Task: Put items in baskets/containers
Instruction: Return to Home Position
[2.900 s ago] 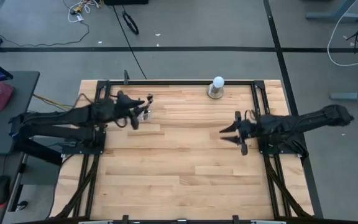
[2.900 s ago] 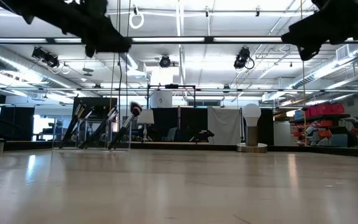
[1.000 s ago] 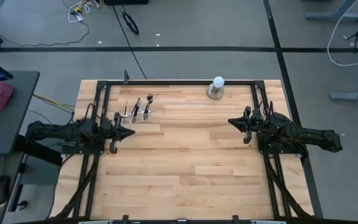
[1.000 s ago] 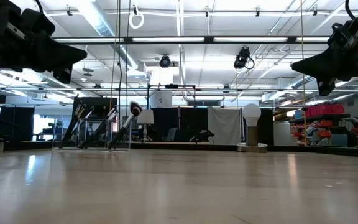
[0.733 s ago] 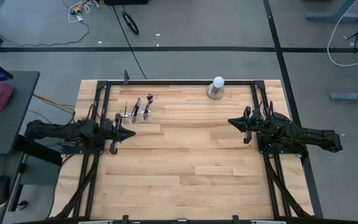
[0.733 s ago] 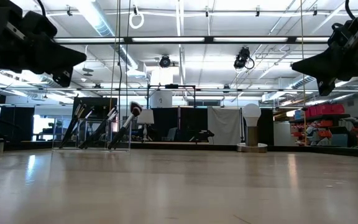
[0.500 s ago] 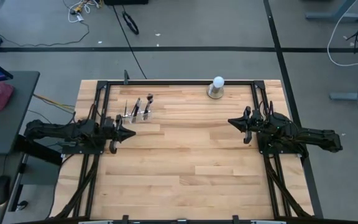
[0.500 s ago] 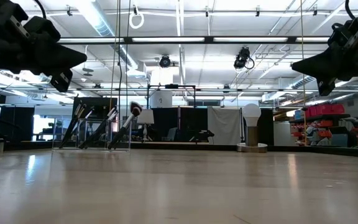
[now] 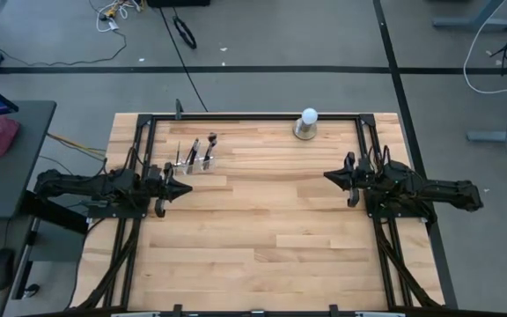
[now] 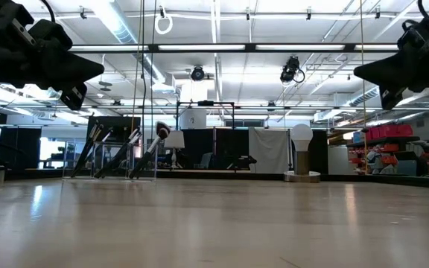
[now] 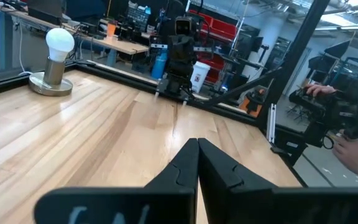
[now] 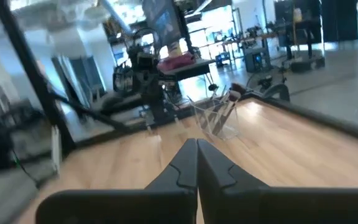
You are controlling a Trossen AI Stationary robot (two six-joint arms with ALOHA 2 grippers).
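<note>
A pale wooden table (image 9: 262, 238) with a black frame around its edge fills the middle of the high view, standing on a grey floor crossed by dark tape lines and loose cables. The low view looks across the planks into a large workshop with strip lights and ducts overhead. A white ball on a grey round base (image 9: 306, 123) stands at the table's upper edge, right of centre. In the table's upper left stands the clear holder (image 9: 197, 163), its see-through walls barely visible from above. The brushes (image 10: 114, 152) lean inside it, dark handles slanting with their tips upward, one ending in a fuller reddish head (image 10: 162, 132). The left gripper (image 9: 186, 187) hangs just below the holder in the high view, jaws pressed together and empty. The right gripper (image 9: 327, 174) is at the right side, well apart from the holder, jaws likewise closed on nothing.
</note>
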